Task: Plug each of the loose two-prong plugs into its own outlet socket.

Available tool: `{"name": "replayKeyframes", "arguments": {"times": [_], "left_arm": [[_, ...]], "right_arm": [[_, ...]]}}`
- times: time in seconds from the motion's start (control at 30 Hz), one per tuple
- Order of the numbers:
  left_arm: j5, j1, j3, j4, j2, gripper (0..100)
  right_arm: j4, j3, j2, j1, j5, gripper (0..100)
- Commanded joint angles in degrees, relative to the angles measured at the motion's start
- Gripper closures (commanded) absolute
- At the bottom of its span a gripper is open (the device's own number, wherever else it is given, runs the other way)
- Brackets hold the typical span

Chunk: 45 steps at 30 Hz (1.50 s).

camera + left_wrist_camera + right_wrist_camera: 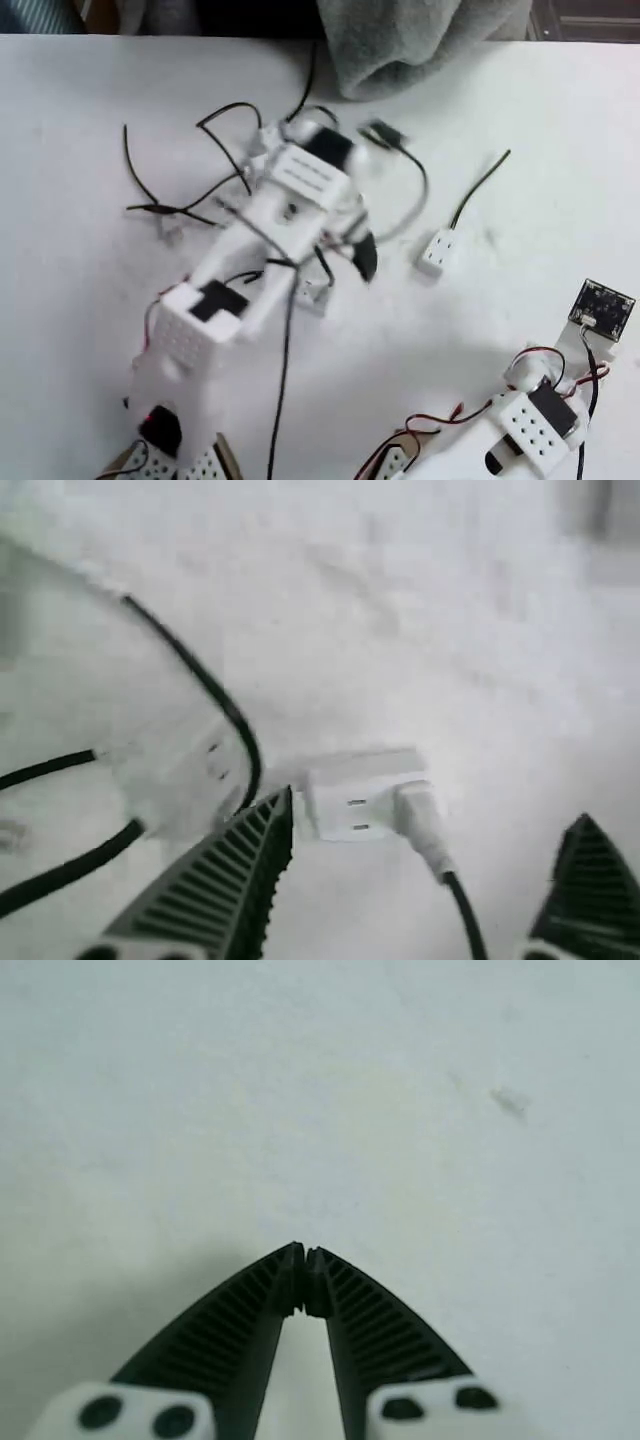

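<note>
My left gripper (pixel 425 880) hangs open just above a white outlet block (pixel 355 795). A white plug (pixel 418 808) with a black cord sits against the block's end and looks pushed in. Beside it lies a second white block (pixel 180 780), blurred, with black cords running from it. In the high view the left gripper (pixel 345 262) hovers over the table's middle, above a small white block (pixel 315 296). Another outlet socket (pixel 437 250) lies apart to the right on a thin dark cord. My right gripper (pixel 303 1260) is shut on nothing over bare table.
Loose black cords (pixel 170 205) loop over the table to the left of and behind the left arm. A grey cloth (pixel 410 40) hangs over the far edge. The right arm (pixel 535 420) rests near the front right corner.
</note>
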State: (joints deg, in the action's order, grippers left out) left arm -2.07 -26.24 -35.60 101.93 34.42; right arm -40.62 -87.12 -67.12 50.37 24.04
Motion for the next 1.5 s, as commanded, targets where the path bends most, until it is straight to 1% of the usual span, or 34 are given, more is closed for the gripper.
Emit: {"name": "replayKeyframes", "arguments": {"times": [0.0, 0.07, 0.13, 0.2, 0.23, 0.27, 0.3, 0.33, 0.43, 0.5, 0.6, 0.67, 0.7, 0.77, 0.8, 0.87, 1.0, 1.1, 1.17, 1.3, 1.47], "left_arm": [[3.6, 9.5, -2.1, 0.4, -10.0, 57], [5.6, 13.8, -1.4, 0.5, -12.8, 58], [11.3, 17.4, 1.6, 0.5, -15.6, 60], [16.2, 19.0, 5.7, 0.4, -17.4, 61], [16.9, 19.2, 8.1, 0.4, -18.0, 60], [15.6, 18.9, 10.5, 0.3, -18.3, 60], [12.2, 18.2, 12.4, 0.3, -18.5, 60], [6.9, 17.5, 13.9, 0.1, -18.7, 60], [-15.7, 16.7, 15.0, 0.1, -18.8, 61], [-30.0, 18.3, 13.7, 0.2, -18.9, 61], [-50.6, 22.5, 11.2, 0.3, -18.9, 61], [-64.5, 24.6, 11.9, 0.4, -18.9, 61], [-70.8, 25.0, 12.9, 0.4, -18.9, 61], [-78.7, 24.7, 15.8, 0.4, -18.8, 61], [-80.4, 23.8, 17.2, 0.4, -18.7, 61], [-81.5, 21.4, 20.3, 0.3, -18.4, 61], [-81.5, 14.2, 26.3, 0.0, -18.8, 61], [-81.1, 8.7, 27.5, 0.2, -18.7, 61], [-79.5, 6.1, 27.6, -0.1, -18.3, 61], [-77.0, 4.7, 28.5, -3.1, -18.2, 61], [-76.3, 4.8, 34.1, -10.4, -18.4, 61]], "right_arm": [[0.0, 0.3, -0.7, -1.5, 0.7, 97.8], [0.0, 0.3, -0.7, -1.5, 0.7, 97.8], [0.0, 0.3, -0.7, -1.5, 0.7, 97.8], [0.0, 0.3, -0.7, -1.5, 0.7, 97.8], [0.0, 0.3, -0.7, -1.5, 0.7, 97.8], [0.0, 0.3, -0.7, -1.5, 0.7, 97.8], [0.0, 0.3, -0.7, -1.5, 0.7, 97.8], [0.0, 0.3, -0.7, -1.5, 0.8, 97.8], [-0.1, 0.3, -0.7, -1.5, 0.9, 97.8], [-0.3, 0.2, -0.7, -1.5, 2.4, 97.8], [-0.3, -0.2, -0.7, -1.5, 3.3, 97.8], [-0.1, -0.4, -0.7, -1.6, 3.5, 97.8], [-0.1, -0.4, -0.7, -1.6, 3.5, 97.8], [-0.1, -0.4, -0.7, -1.6, 3.5, 97.8], [-0.1, -0.4, -0.7, -1.6, 3.5, 97.8], [-0.1, -0.4, -0.7, -1.6, 3.5, 97.8], [-0.1, -0.4, -0.7, -1.6, 3.5, 97.8], [-0.1, -0.4, -0.7, -1.6, 3.5, 97.8], [-0.1, -0.4, -0.7, -1.6, 3.5, 97.8], [-0.1, -0.4, -0.7, -1.6, 3.5, 97.8], [-0.1, -0.4, -0.7, -1.6, 3.5, 97.8]]}}
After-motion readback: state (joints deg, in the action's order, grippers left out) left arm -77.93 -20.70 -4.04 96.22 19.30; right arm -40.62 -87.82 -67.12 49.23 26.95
